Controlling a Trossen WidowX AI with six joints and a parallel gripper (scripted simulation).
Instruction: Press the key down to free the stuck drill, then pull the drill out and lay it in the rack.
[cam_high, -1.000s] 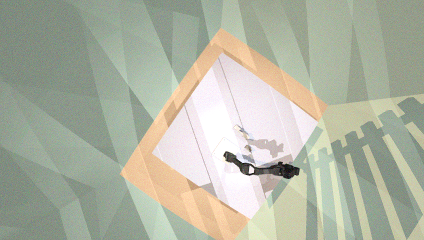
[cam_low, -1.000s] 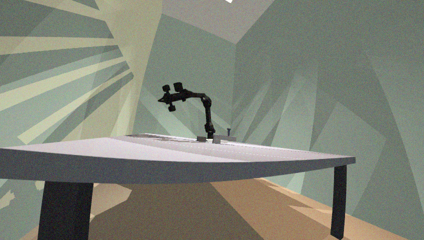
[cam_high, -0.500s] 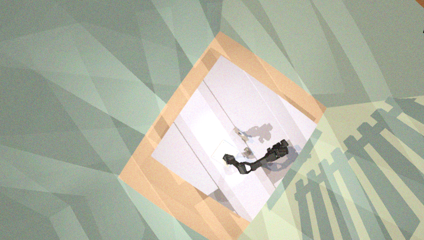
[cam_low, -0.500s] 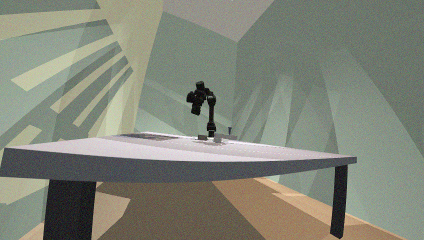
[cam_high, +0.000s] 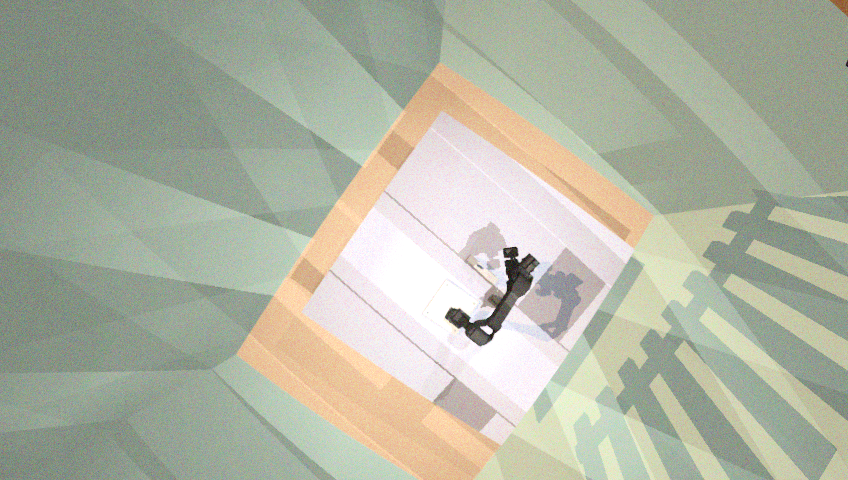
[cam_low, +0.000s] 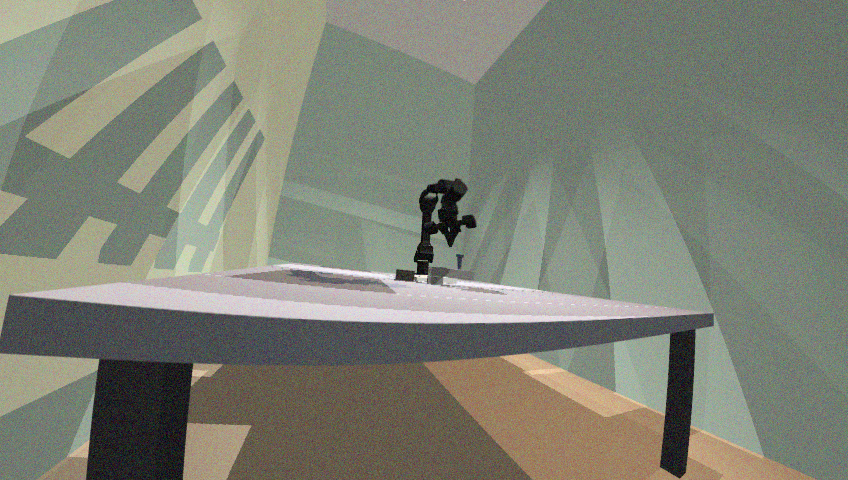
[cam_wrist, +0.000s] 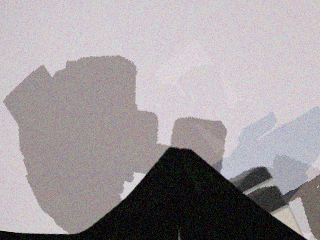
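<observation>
Top view: the arm (cam_high: 505, 297) folds over the white table (cam_high: 416, 196), gripper (cam_high: 495, 265) poised above a small pale fixture (cam_high: 483, 264). Exterior view: the gripper (cam_low: 450, 242) points straight down, well above the table (cam_low: 297, 309), fingers pressed together on nothing; the drill (cam_low: 459, 260) stands upright just right of it, near the arm's base. Wrist view: closed fingers over the gripper's shadow (cam_wrist: 87, 140), grey blocks (cam_wrist: 267, 190) on the right
</observation>
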